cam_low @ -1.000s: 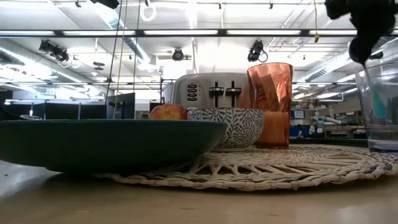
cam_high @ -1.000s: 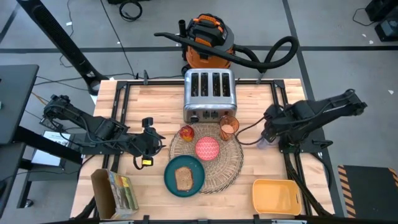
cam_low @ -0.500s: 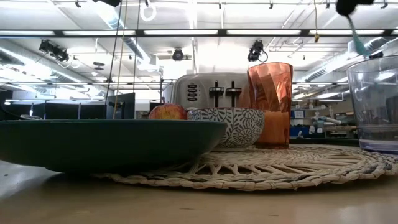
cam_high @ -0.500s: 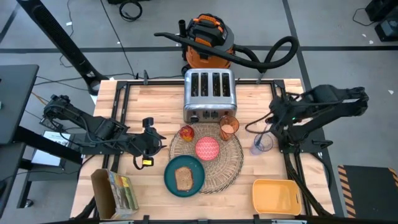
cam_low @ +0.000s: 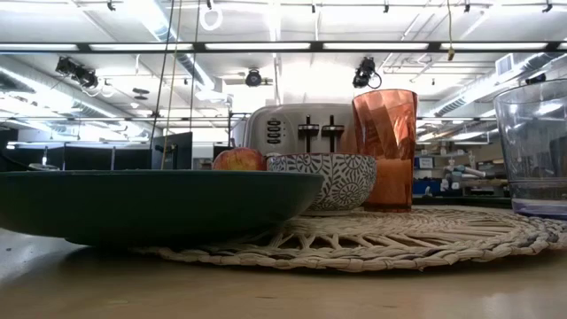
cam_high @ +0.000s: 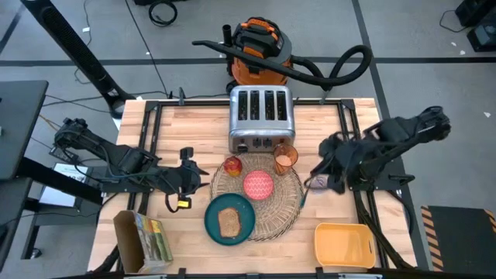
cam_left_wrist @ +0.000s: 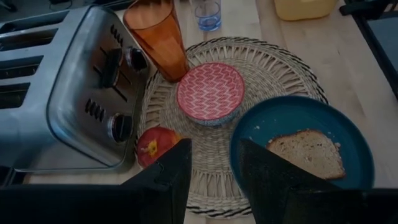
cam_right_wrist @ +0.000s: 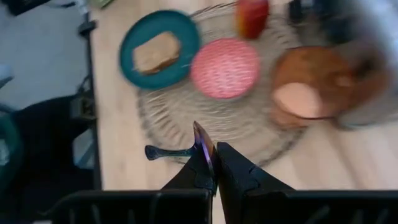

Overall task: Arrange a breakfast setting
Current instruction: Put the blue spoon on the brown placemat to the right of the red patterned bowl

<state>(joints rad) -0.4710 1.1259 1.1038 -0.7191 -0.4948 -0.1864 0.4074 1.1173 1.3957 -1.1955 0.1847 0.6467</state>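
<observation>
Right hand (cam_right_wrist: 213,163) pinched closed, reaching inward; left hand (cam_left_wrist: 214,163) half-parted, arm raised.

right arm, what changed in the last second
The right gripper, fingers shut on the blue spoon, lifted it out of the clear glass and swung toward the placemat. The left gripper, plate, toast, bowl, cup and apple stayed put.

Bright overhead strip lighting, soft shadows, right wrist view motion-blurred
</observation>
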